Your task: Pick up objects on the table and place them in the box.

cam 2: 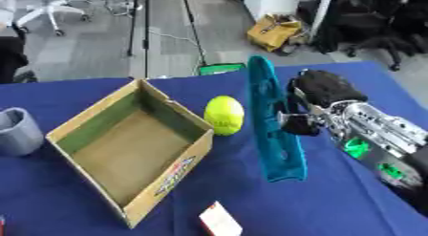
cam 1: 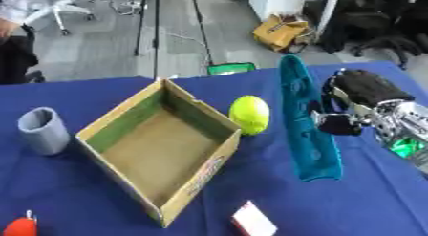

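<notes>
Right robot hand (cam 2: 322, 103) grips upright teal piece (cam 2: 272, 130) beside box (cam 1: 159, 149).

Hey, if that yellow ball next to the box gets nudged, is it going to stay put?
Probably not. The yellow ball is round and sits free on the flat blue cloth, so a nudge would likely roll it. The box wall beside it might stop it on that side. It looks smooth, so possibly slippery to hold.

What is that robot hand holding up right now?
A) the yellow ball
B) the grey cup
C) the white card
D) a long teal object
D: the right hand grips the long teal object upright above the table, while the yellow ball sits beside the box.
</notes>
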You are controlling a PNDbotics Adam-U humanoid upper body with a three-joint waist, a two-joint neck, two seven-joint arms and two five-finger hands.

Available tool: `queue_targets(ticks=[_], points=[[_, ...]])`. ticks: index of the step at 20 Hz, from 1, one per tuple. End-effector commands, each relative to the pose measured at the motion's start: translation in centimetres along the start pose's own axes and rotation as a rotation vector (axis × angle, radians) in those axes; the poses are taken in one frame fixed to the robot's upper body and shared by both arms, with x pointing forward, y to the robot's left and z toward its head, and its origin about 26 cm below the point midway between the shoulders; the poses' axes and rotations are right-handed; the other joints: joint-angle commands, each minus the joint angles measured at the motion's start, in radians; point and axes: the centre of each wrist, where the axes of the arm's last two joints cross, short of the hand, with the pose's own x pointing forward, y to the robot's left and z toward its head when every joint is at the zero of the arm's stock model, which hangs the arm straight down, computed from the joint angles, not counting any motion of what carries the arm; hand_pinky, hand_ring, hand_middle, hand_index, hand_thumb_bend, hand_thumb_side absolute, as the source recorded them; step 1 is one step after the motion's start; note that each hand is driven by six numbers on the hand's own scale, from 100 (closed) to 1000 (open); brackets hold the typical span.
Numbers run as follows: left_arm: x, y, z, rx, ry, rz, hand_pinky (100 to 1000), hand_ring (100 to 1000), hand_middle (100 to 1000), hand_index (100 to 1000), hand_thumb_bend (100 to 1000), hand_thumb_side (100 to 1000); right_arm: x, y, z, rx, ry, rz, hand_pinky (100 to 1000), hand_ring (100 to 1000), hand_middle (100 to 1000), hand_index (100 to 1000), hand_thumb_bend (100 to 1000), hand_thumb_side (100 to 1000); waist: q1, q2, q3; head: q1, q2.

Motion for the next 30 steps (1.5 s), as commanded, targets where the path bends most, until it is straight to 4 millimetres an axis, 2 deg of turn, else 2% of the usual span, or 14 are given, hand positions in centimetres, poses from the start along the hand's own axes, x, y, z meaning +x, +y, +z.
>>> queue_targets(ticks=[1, 2, 3, 4, 6, 7, 8, 18, 30], points=[[0.4, 0.1, -0.7, 0.000, -0.032, 0.004, 891, 955, 966, 968, 100, 985, -0.7, -2.4, 0.4, -0.103, 0.007, 0.076, 788, 618, 226, 357, 100, 393, -0.002, -0.024, -0.002, 0.005, -0.009], [0.4, 0.1, -0.7, 0.000, -0.032, 0.004, 891, 955, 966, 968, 100, 985, -0.7, -2.7, 0.4, -0.119, 0.005, 0.087, 788, 618, 226, 357, 100, 393, -0.002, -0.024, -0.003, 0.006, -0.008], [0.4, 0.1, -0.7, -0.001, -0.031, 0.004, 891, 955, 967, 968, 100, 984, -0.7, -2.9, 0.5, -0.130, 0.003, 0.095, 787, 621, 231, 358, 100, 464, -0.003, -0.025, -0.003, 0.008, -0.008], [0.4, 0.1, -0.7, -0.001, -0.031, 0.003, 891, 955, 967, 968, 100, 984, -0.6, -3.3, 0.5, -0.149, -0.001, 0.106, 787, 621, 228, 358, 100, 397, -0.004, -0.025, -0.002, 0.010, -0.008], [0.4, 0.1, -0.7, -0.003, -0.031, 0.003, 891, 955, 967, 968, 100, 984, -0.5, -3.9, 0.6, -0.182, -0.012, 0.125, 786, 623, 230, 358, 100, 399, -0.005, -0.027, -0.001, 0.012, -0.007], [0.4, 0.1, -0.7, -0.003, -0.032, 0.003, 891, 955, 966, 968, 100, 994, -0.4, -4.2, 0.7, -0.194, -0.017, 0.133, 786, 626, 227, 360, 100, 462, -0.006, -0.027, -0.001, 0.013, -0.007], [0.4, 0.1, -0.7, -0.004, -0.032, 0.003, 891, 955, 966, 968, 100, 984, -0.2, -4.6, 0.7, -0.214, -0.027, 0.144, 786, 626, 227, 360, 100, 405, -0.008, -0.029, 0.001, 0.015, -0.006], [0.5, 0.1, -0.7, -0.014, -0.034, 0.005, 891, 955, 967, 968, 100, 982, 1.5, -7.0, 0.3, -0.340, -0.118, 0.260, 781, 647, 211, 379, 100, 423, -0.022, -0.039, 0.016, 0.024, 0.002], [0.6, -0.2, -0.7, -0.024, -0.033, 0.019, 891, 955, 967, 967, 100, 978, 4.6, -9.5, -2.9, -0.431, -0.220, 0.356, 780, 667, 234, 402, 100, 447, -0.033, -0.042, 0.049, 0.006, 0.035]])
